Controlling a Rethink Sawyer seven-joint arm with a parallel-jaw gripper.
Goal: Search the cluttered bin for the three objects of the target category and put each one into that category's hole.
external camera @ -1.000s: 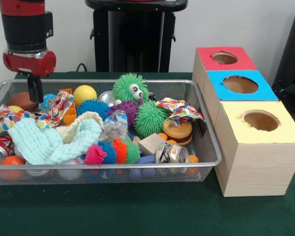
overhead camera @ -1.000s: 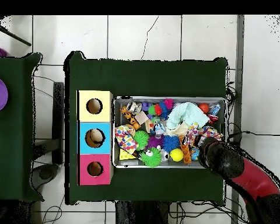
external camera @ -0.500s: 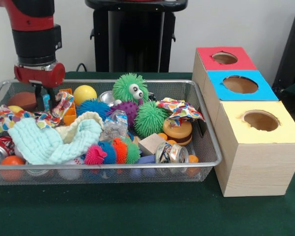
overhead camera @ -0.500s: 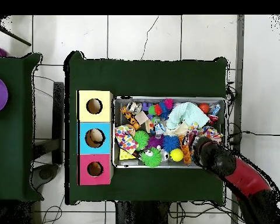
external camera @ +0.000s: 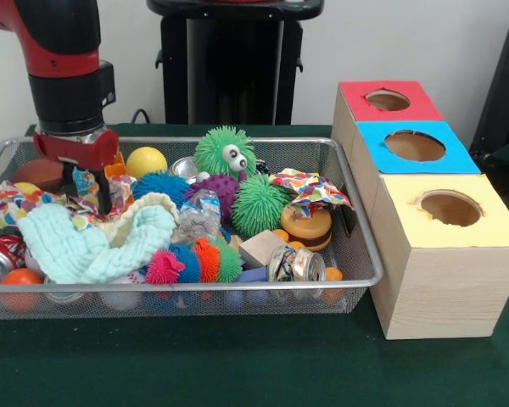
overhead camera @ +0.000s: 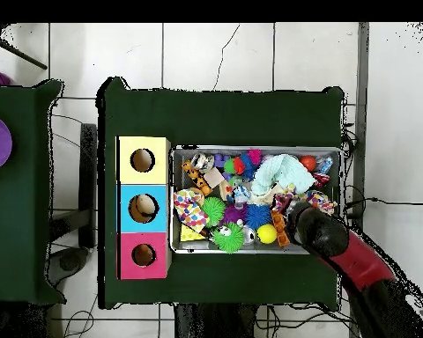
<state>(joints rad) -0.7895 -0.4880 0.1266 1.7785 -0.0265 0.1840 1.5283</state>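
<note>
A wire mesh bin (external camera: 356, 212) holds a jumble of toys, cloths and cans. My gripper (external camera: 86, 193) is down in the bin's left end, open, its fingers (external camera: 104, 193) straddling a patterned cloth (external camera: 8, 203) beside a mint towel (external camera: 85, 242). Nothing is lifted. A second patterned cloth (external camera: 310, 188) lies at the right end. Right of the bin stand three boxes with holes: red (external camera: 356, 102), blue (external camera: 369, 140), yellow (external camera: 399, 199). In the overhead view the arm (overhead camera: 316, 227) covers the gripper over the bin (overhead camera: 255, 148).
Around the gripper lie a yellow ball (external camera: 146, 161), a blue spiky ball (external camera: 159, 185) and an orange block (external camera: 117, 170). A green fuzzy toy with eyes (external camera: 225, 151) sits at the back. Cans (external camera: 295, 263) lie at the front right. Something pale shows inside the blue box's hole (overhead camera: 144, 208).
The gripper has moved rightward in the front view and dropped lower, from the bin's far-left corner into the patterned cloth. Its fingers now stand wider apart.
</note>
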